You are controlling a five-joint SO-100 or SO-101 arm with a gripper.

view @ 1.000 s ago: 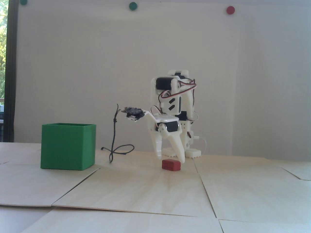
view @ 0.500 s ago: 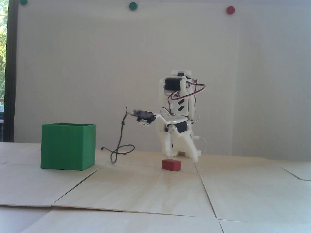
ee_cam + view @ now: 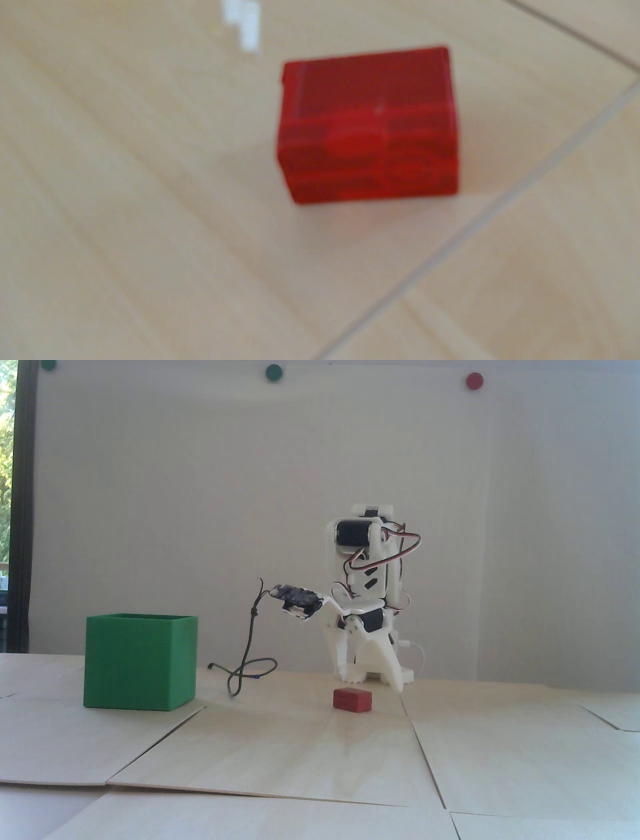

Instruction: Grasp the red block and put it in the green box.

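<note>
Red block [image 3: 369, 126], a matte blurred cuboid, lies on pale wood-grain panels [image 3: 138, 207].

Fixed view: low, table height, distant, facing arm [image 3: 367, 600] and back wall. Wrist view: close, blurred, looking down. Both share red block [image 3: 352, 700] [image 3: 369, 124] on tabletop [image 3: 310, 755].

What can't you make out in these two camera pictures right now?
- Inside of the green box: fixed view, hidden by its own walls.
- Red block surface marks: wrist view, blurred.
- Gripper: wrist view, out of frame.
- Arm base: fixed view, behind the gripper.
</note>
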